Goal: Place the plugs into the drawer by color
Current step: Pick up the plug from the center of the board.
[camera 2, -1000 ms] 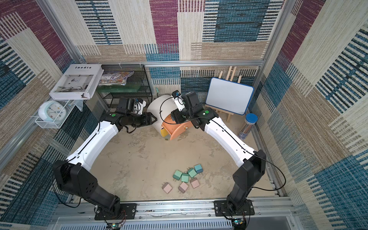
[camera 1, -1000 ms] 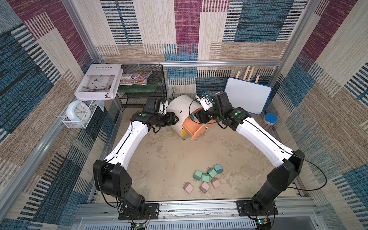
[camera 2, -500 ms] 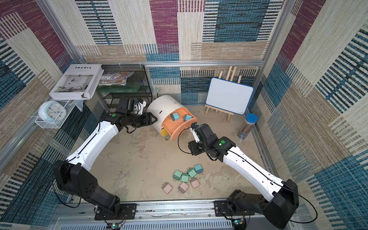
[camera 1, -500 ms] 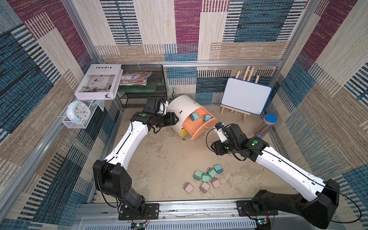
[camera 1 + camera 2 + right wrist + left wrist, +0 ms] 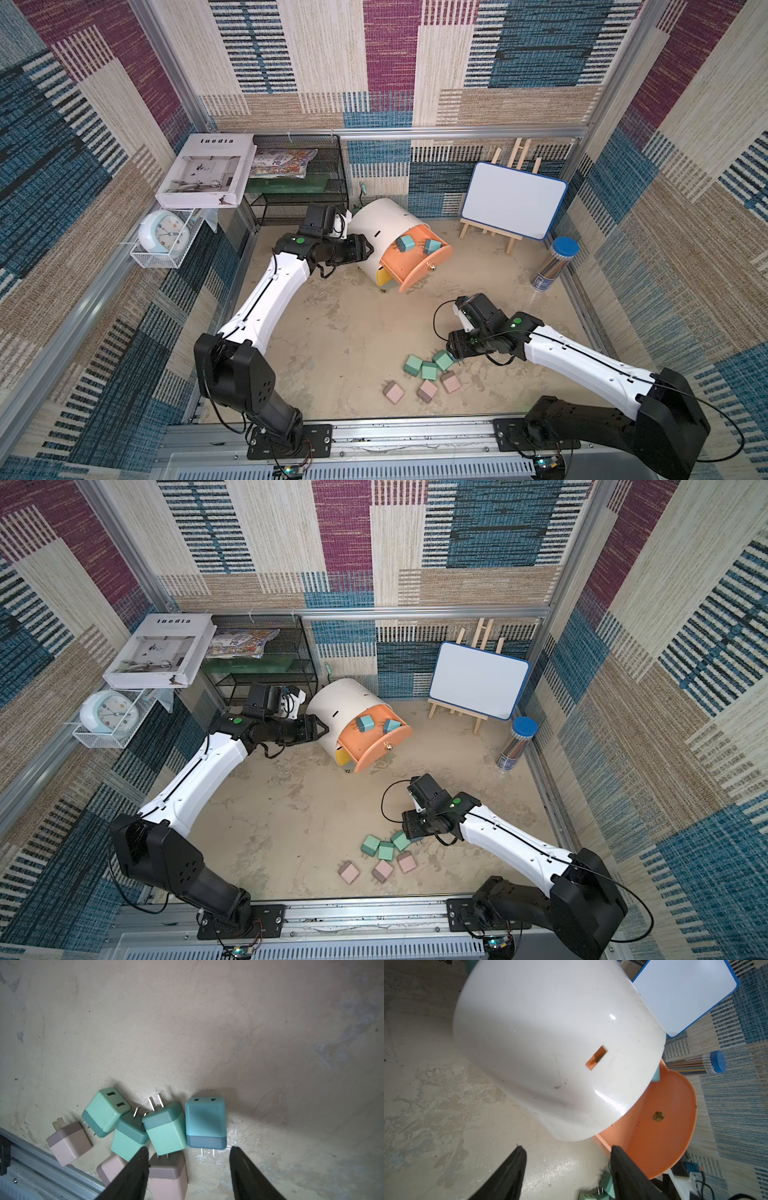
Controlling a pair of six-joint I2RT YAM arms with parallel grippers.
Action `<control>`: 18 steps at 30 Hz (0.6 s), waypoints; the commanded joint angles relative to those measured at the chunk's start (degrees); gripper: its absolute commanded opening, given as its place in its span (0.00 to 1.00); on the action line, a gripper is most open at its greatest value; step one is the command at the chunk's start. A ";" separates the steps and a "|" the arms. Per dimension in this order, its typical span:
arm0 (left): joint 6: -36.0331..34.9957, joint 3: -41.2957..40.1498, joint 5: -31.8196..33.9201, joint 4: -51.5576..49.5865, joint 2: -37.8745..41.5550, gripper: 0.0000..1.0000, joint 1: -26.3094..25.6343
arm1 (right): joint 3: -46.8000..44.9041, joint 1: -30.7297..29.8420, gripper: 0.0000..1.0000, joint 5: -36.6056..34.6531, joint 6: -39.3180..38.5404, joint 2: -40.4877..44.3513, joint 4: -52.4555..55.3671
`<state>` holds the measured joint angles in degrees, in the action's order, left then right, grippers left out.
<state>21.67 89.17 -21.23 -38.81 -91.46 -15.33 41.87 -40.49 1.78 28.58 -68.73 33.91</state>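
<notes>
Near the front of the floor, right of centre, the one light blue plug [image 5: 205, 1124] outside the drawer lies on its side at the right edge of the cluster. It is hidden under the wrist in both top views but plain in the right wrist view. The right gripper [image 5: 188, 1148] hovers over it, jaws parted wider than the plug and holding nothing. The plug sits just ahead of the tips. Its long axis runs along the gripper's reach, prongs pointing back at the tips, socket slots facing away. The fingers would therefore close across its short width, as I read it. One flank is free. The other touches a mint plug [image 5: 166, 1128], and the finger on that side hangs over the neighbours, so there is little room there. Two more mint plugs [image 5: 106, 1111] lie to the left, and three pink plugs [image 5: 69, 1142] lie nearer the rail. All are small rounded cubes of matt two-tone plastic, with a darker band at the prong end and flat bright metal prongs. The floor [image 5: 207, 1022] is rough, mottled beige. Far and left, well apart, stands the white cabinet [image 5: 382, 224], a glossy barrel shell. Its peach drawer [image 5: 419, 270] is pulled out with two blue plugs [image 5: 404, 243] inside. The left gripper [image 5: 365, 249] sits just beside the shell's left side, jaws parted and empty. The right arm is clearly the nearer.
</notes>
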 commanded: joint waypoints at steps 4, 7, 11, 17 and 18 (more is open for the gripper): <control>0.04 0.20 -1.25 0.85 0.09 0.68 -0.20 | -2.19 -0.11 0.66 -0.15 2.96 -3.37 -4.26; -0.09 0.02 -1.02 0.93 0.10 0.68 -0.57 | -2.31 -0.11 0.65 -0.96 3.01 -4.87 -4.46; -0.14 0.00 -0.91 0.95 0.14 0.68 -0.92 | -3.17 -0.10 0.65 -1.76 3.12 -6.18 -5.67; -0.23 -0.08 -0.60 0.85 0.19 0.68 -1.17 | -2.61 -0.12 0.62 -2.54 2.70 -9.55 -5.22; -0.21 -0.09 -0.64 0.88 0.18 0.68 -1.17 | -2.72 -0.08 0.62 -2.44 2.73 -9.75 -5.62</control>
<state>21.82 89.17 -21.37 -38.81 -91.44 -16.36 39.44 -40.53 0.93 31.20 -77.45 27.33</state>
